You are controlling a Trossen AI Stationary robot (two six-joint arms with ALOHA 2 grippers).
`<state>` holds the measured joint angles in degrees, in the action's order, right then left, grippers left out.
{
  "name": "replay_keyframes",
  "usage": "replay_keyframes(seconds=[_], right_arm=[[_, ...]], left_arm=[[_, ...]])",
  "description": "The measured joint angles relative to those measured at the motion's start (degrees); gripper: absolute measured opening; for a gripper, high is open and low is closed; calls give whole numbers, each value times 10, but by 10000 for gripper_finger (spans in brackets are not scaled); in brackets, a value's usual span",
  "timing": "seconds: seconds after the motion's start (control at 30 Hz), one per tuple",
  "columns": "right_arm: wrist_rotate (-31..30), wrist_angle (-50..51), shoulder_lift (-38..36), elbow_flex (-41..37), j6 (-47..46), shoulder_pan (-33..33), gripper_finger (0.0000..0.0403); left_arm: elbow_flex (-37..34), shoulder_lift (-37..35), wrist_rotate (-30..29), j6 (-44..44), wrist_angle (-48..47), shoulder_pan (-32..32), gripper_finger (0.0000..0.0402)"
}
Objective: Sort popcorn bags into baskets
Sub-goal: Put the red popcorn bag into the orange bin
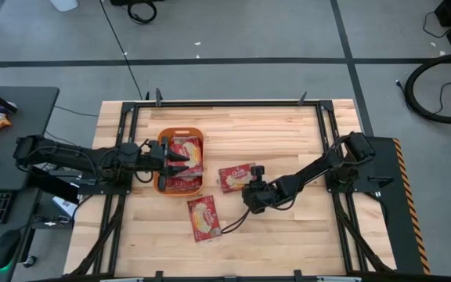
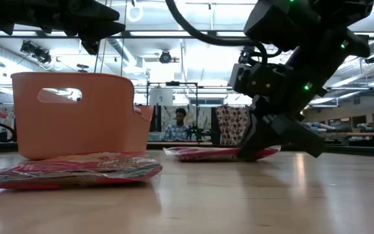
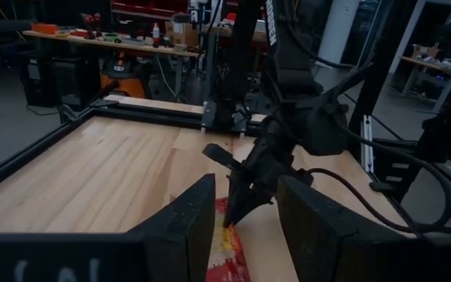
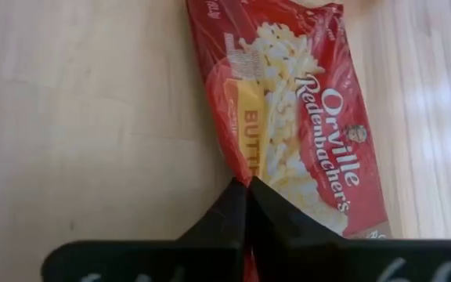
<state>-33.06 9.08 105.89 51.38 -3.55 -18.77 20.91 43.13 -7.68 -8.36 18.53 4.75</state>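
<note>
**Inspector A:** Position of the orange basket point(image 1: 161, 142)?

**Inspector B:** Left of centre in the high view, on the wooden table point(image 1: 280, 235). Red popcorn bags point(image 1: 185, 157) lie inside it, overlapping. In the low view the basket point(image 2: 76, 114) stands at the left of the frame.

**Inspector A:** Left gripper point(image 1: 177, 160)?

**Inspector B:** It reaches in from the left edge and sits over the basket. Its fingers point(image 3: 182, 227) are parted, with a clear gap between them and nothing held; a strip of red packet shows below that gap at the bottom of the left wrist view.

**Inspector A:** Right gripper point(image 1: 247, 189)?

**Inspector B:** At centre frame in the high view, arm coming in from the right. It is down on the edge of a bag lying flat on the table point(image 1: 233, 176), just right of the basket. In the right wrist view the fingers point(image 4: 229, 211) are pressed together with the edge of that bag point(image 4: 304, 117) pinched between them. The low view shows the gripper point(image 2: 261, 149) down on the bag point(image 2: 206, 153) at table level.

**Inspector A:** Other bags?

**Inspector B:** One loose bag point(image 1: 203, 218) lies flat below the basket in the high view, apart from both grippers. It is the near packet at lower left in the low view point(image 2: 76, 169).

**Inspector A:** Background?

**Inspector B:** A person point(image 2: 180, 125) is seated in the room behind, centre of the low view.
</note>
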Motion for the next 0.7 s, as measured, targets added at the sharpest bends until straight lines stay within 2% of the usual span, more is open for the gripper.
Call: replay_keyframes(seconds=[0.13, 0.33, 0.7], right_arm=[[-12, 21, 0, 23, 12, -6, 13], [-81, 98, 1, 88, 60, -19, 7], [-172, 251, -1, 235, 124, -22, 3]], left_arm=[[0, 0, 0, 0, 0, 0, 144], [0, 0, 0, 0, -2, 0, 144], [0, 0, 0, -9, 12, 0, 144]])
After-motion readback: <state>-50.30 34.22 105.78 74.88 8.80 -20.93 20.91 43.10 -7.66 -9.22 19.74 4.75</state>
